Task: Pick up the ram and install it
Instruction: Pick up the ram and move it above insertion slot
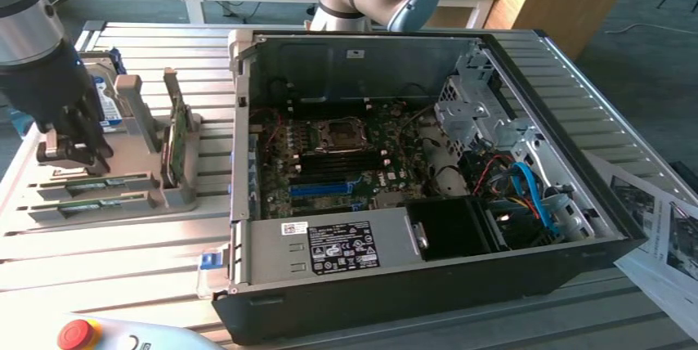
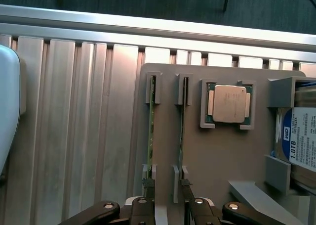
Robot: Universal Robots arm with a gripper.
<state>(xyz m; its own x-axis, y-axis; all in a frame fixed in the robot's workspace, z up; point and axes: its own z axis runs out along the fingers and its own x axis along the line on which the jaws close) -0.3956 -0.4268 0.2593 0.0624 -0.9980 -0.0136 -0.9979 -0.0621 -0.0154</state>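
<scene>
step: picking up the ram (image 2: 150,136), not yet lifted | end effector (image 2: 169,210) is hovering over holder (image 2: 222,160), fingers (image 2: 147,212) apart, empty | grasp is calling for straddling one ram alone

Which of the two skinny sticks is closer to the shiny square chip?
The stick in the slot right beside the chip. The other stick stands one slot farther off, at the edge of the grey holder, by the metal slats.
</scene>
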